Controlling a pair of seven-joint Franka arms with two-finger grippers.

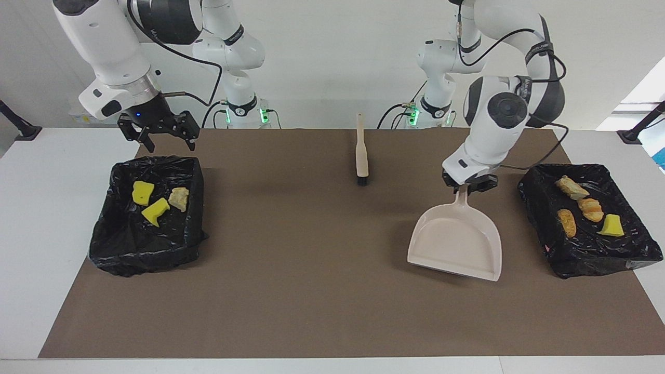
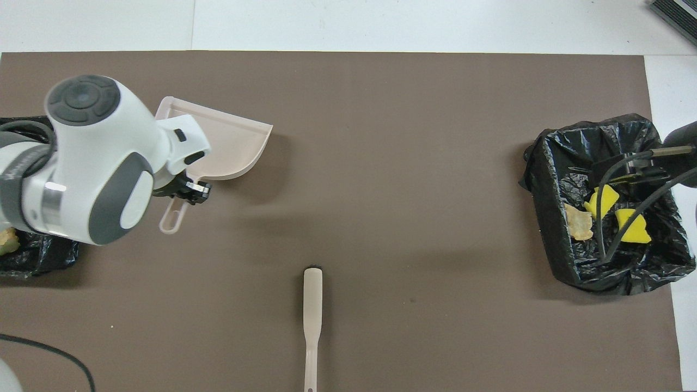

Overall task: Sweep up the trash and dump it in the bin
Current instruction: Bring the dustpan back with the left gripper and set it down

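A: Facing view, my notes. Landmark is the brush (image 1: 361,154), lying on the brown mat (image 1: 311,291) close to the robots, midway along the table. My left gripper (image 1: 464,189) is clamped on the handle of the dustpan (image 1: 457,244), toward the left arm's end from the brush; the pan's mouth points away from the robots and I see nothing in it.

B: And the trash?

A: All binned. Four pieces (image 1: 587,210) lie in the black-lined bin at the left arm's end (image 1: 537,208): three tan-orange, one yellow. Three pieces (image 1: 156,202), two yellow and one tan, lie in the bin at the right arm's end (image 1: 119,244).

B: Right claw?

A: The right gripper (image 1: 165,141) hangs over that bin, jaws wide, holding nothing.
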